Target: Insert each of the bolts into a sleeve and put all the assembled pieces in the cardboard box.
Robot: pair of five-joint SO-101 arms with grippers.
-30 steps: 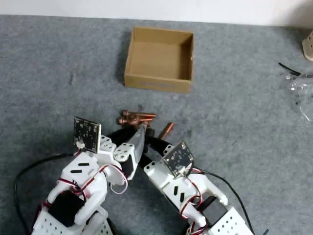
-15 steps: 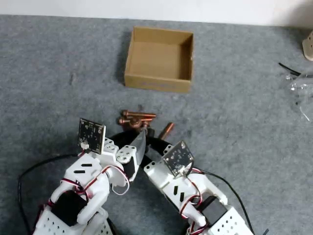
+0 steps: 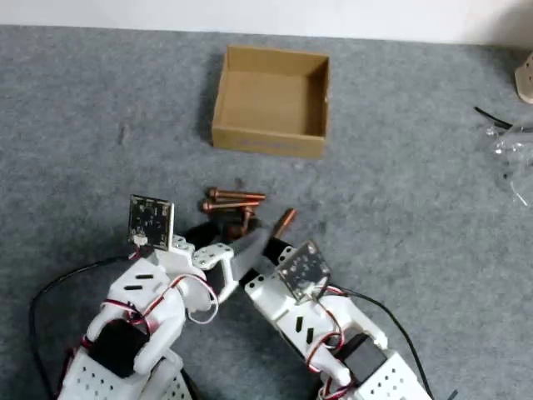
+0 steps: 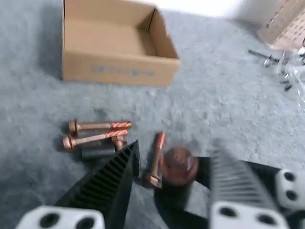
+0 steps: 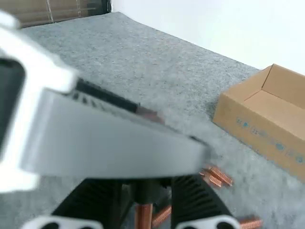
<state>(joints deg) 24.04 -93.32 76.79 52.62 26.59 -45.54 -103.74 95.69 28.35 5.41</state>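
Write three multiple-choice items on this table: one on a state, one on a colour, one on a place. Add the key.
1. The cardboard box is: A taped shut; B open and empty; C on its side.
2. The bolts are: A copper; B blue; C white.
3. The loose bolts lie: A inside the box; B on its rim; C on the grey carpet outside it.
Key: 1 B, its bare floor shows from above. 2 A, heads and shafts are copper-coloured. 3 C, they lie on carpet short of the box.
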